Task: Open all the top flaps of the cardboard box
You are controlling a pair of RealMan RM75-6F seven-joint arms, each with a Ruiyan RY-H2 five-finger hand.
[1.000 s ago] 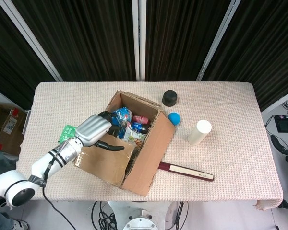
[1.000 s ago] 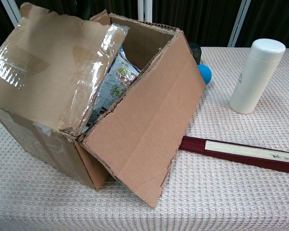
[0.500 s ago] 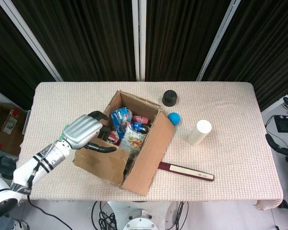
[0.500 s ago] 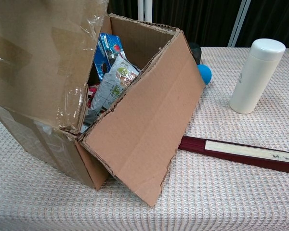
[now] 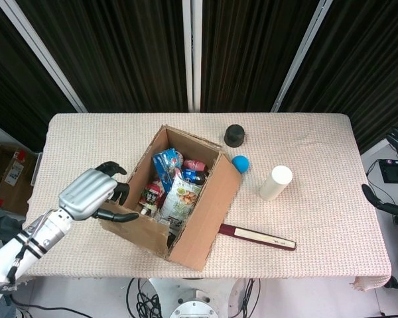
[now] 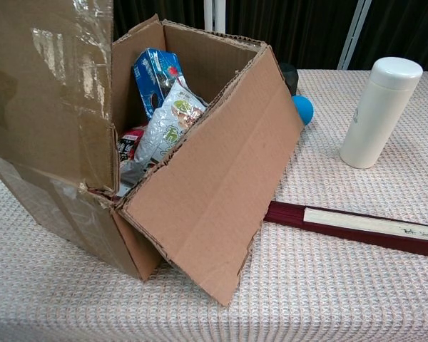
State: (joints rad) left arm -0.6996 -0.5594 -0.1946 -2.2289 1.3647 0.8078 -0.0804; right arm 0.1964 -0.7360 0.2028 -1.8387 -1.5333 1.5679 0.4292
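We see one cardboard box (image 5: 186, 205) mid-table, packed with snack packets (image 6: 164, 121). Our left hand (image 5: 93, 195) pushes back its upright taped flap (image 6: 50, 92). Nearby: one white bottle (image 5: 275, 183), one blue ball (image 5: 239, 163).

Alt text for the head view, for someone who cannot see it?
Seen from above, the left hand pushes back a flap of an open cardboard box full of snack packets. A bottle, ball and fan lie beside it.

My table (image 5: 318, 142) carries the cardboard box (image 5: 205, 212), black cap (image 5: 235, 135), blue ball (image 5: 240, 163), white bottle (image 5: 275, 183) and closed fan (image 5: 257, 236).
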